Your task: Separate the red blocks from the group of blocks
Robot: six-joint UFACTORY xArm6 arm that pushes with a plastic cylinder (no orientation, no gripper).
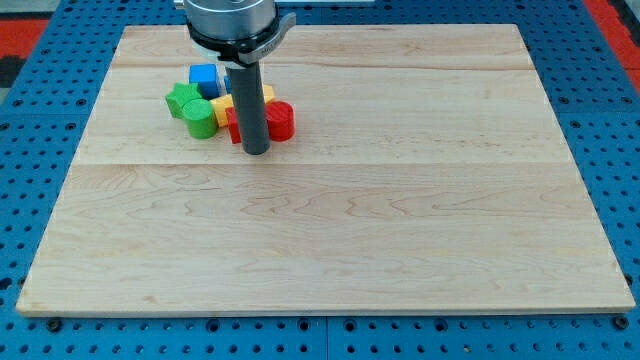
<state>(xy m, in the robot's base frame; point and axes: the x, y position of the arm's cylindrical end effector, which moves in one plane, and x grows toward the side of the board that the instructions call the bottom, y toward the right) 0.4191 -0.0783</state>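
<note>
A tight group of blocks sits on the wooden board point(330, 250) toward the view's upper left. A red round block point(281, 119) is at the group's right end. Another red block point(233, 125) shows just left of the rod, partly hidden by it. A yellow block point(222, 104) lies behind them, its shape partly hidden. A blue cube point(204, 78) is at the top of the group. A green star-like block point(182, 98) and a green round block point(200, 117) are at the left. My tip point(257, 150) rests at the group's bottom edge, between the two red blocks.
The board lies on a blue pegboard table point(30, 150). The arm's grey head point(236, 22) hangs over the group at the view's top.
</note>
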